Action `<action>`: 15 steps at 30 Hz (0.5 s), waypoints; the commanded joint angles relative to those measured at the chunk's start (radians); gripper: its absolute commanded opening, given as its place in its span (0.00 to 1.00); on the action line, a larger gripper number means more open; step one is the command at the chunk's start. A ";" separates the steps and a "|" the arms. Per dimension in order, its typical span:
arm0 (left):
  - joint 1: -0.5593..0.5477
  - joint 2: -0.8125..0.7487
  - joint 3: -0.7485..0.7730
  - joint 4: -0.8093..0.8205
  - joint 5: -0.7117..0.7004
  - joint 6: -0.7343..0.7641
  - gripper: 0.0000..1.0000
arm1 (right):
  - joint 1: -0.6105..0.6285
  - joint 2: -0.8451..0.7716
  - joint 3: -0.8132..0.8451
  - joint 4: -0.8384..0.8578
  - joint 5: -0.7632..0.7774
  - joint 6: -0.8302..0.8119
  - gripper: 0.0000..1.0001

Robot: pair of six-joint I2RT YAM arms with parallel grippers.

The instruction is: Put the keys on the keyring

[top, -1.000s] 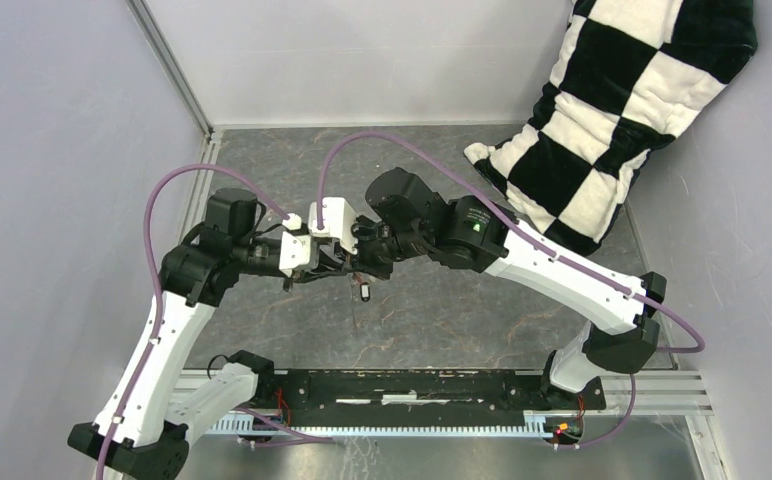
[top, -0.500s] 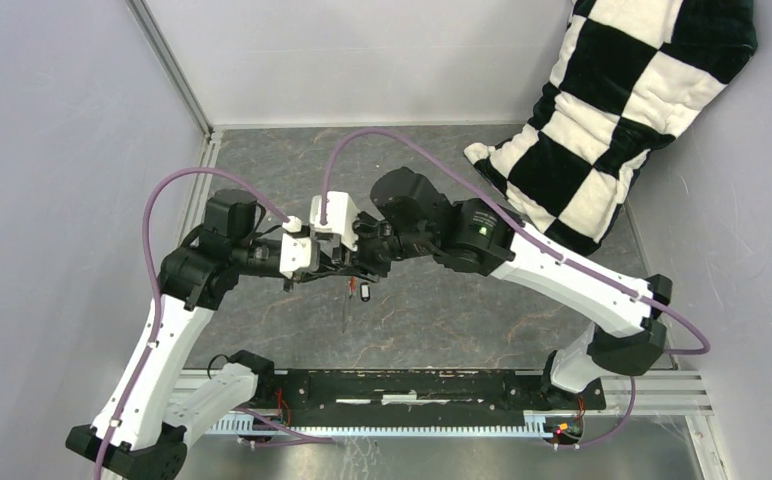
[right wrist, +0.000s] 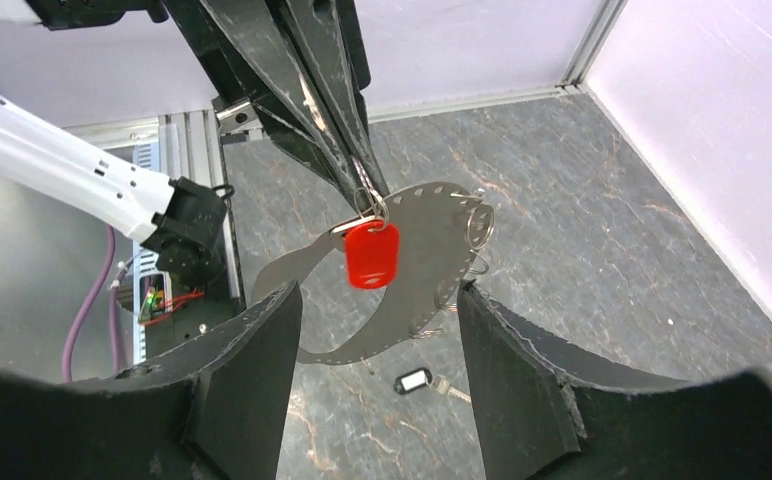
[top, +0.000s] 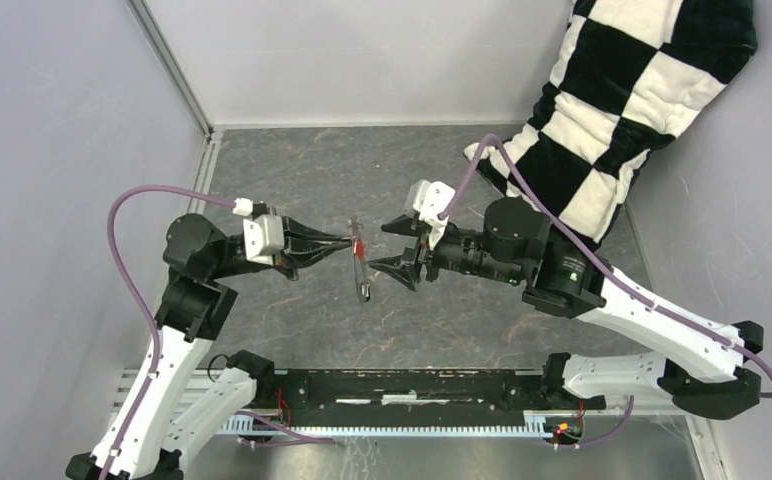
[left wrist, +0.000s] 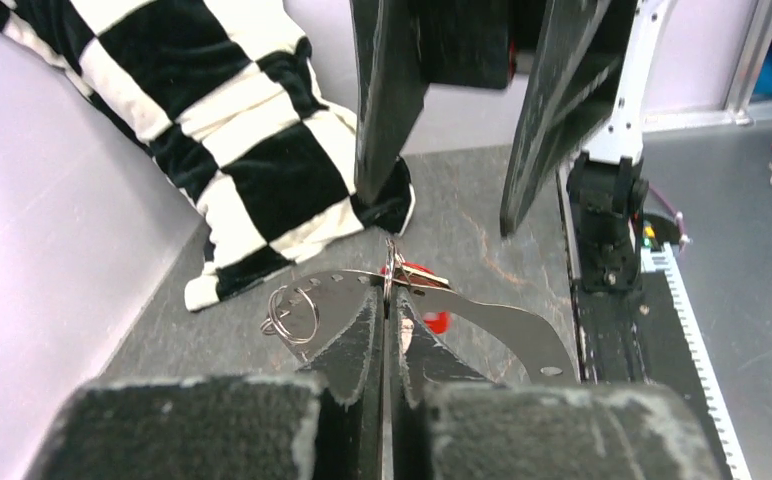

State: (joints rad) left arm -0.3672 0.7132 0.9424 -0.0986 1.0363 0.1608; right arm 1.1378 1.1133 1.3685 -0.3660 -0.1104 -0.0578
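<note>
My left gripper (top: 349,242) is shut on the keyring (right wrist: 432,250), a flat grey metal hoop with small split rings (left wrist: 292,312) along one side, held above the table. The top view shows the keyring (top: 361,268) edge-on. The red key (right wrist: 371,253) hangs from the ring right at the left fingertips (left wrist: 370,305). The black key with a pale spot (right wrist: 414,380) lies on the table under the hoop. My right gripper (top: 382,246) faces the ring from the right, open and empty, its fingers (right wrist: 252,360) either side of the hoop in the right wrist view.
A black-and-white checkered cushion (top: 612,110) leans in the back right corner. Grey walls (top: 62,150) close in the left, back and right sides. A black rail (top: 432,385) runs along the near edge between the arm bases.
The right gripper has opened and drawn back to the right. The left gripper has risen, still holding the keyring. The red key now hangs from the ring.
</note>
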 commanded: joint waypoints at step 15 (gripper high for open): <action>-0.003 -0.007 0.006 0.273 -0.037 -0.290 0.02 | 0.000 0.045 -0.070 0.306 0.009 0.041 0.68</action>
State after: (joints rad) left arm -0.3672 0.7143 0.9421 0.1368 1.0183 -0.0933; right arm 1.1378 1.1538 1.2972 -0.1566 -0.0872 -0.0280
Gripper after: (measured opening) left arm 0.039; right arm 0.648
